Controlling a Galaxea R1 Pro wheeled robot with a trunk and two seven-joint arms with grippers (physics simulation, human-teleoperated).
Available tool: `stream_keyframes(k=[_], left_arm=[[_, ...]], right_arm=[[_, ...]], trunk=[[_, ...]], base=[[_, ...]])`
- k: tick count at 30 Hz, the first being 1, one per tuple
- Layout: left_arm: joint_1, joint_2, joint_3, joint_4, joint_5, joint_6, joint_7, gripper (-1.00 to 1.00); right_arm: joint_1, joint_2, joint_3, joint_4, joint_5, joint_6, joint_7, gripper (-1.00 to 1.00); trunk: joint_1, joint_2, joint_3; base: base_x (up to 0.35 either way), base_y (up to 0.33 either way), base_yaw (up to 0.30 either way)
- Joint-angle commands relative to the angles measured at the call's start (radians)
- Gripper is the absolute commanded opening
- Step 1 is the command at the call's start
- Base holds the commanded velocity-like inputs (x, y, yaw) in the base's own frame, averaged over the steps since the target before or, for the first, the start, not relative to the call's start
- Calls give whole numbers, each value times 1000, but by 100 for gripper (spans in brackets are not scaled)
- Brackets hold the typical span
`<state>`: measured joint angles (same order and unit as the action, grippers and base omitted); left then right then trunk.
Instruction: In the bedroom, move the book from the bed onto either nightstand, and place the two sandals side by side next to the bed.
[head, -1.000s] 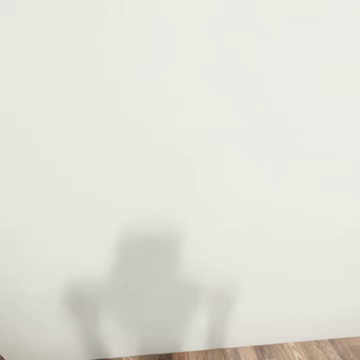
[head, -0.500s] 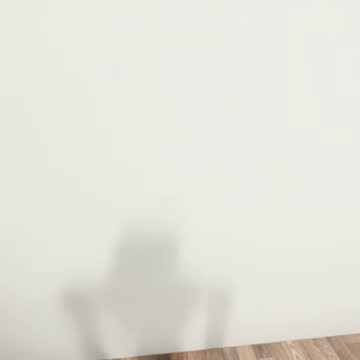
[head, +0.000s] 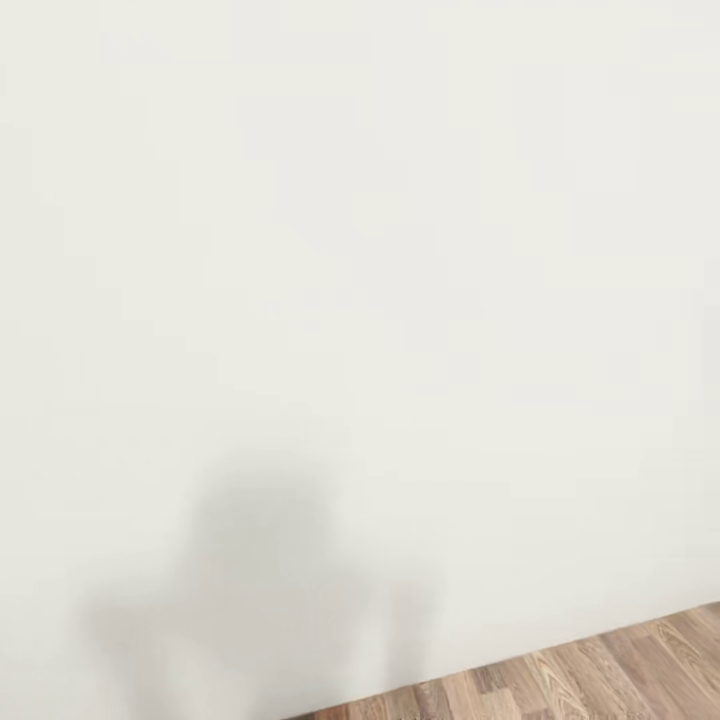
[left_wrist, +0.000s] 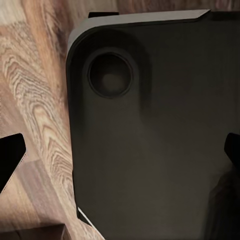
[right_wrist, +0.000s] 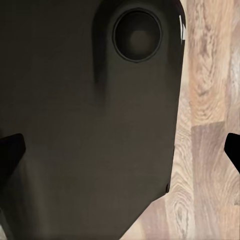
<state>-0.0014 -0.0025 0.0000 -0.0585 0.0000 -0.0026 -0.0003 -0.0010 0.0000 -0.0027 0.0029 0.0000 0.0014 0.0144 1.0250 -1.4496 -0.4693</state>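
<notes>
I face a plain white wall (head: 380, 250) of the bedroom at close range, with my own grey shadow (head: 260, 570) cast low on it. The book, the bed, the nightstand and the sandals are out of view. In the left wrist view my left gripper (left_wrist: 120, 152) hangs open over my dark base (left_wrist: 150, 150), its black fingertips (left_wrist: 11, 155) far apart with nothing between them. In the right wrist view my right gripper (right_wrist: 120, 149) is open too, with its fingertips (right_wrist: 10, 150) wide apart above the base (right_wrist: 90, 125).
A strip of brown plank floor (head: 600, 670) meets the wall at the lower right of the head view. The same wood floor (left_wrist: 35, 100) shows beside my base under the left arm, and floor (right_wrist: 210, 125) under the right arm.
The whole head picture has shifted: the shadow slid left and down, and more floor shows at the lower right, so the camera has turned. Nothing else differs.
</notes>
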Motion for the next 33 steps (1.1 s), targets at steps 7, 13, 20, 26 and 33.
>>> stream_keyframes(k=[7,13,20,26,33], left_arm=[[0,-1,-1,-3,0,-6,-1,100],[0,-1,0,-3,0,-22,-1,100],[0,-1,-1,-3,0,-23,-1,100],[0,-1,-1,-3,0,-24,-1,100],[0,-1,-1,-3,0,-25,-1,100]], right_arm=[[-1,-1,-3,0,-1,1,3,100],[-1,-1,-5,0,-1,2,4,100],[-1,-2,-5,0,-1,2,4,100],[-1,-2,-5,0,-1,2,3,100],[-1,-2,-5,0,0,1,3,100]], trunk=[[0,0,-1],[0,0,-1],[0,0,-1],[0,0,-1],[0,0,-1]], base=[[0,0,-282],[0,0,-282],[0,0,-282],[0,0,-282],[0,0,-282]])
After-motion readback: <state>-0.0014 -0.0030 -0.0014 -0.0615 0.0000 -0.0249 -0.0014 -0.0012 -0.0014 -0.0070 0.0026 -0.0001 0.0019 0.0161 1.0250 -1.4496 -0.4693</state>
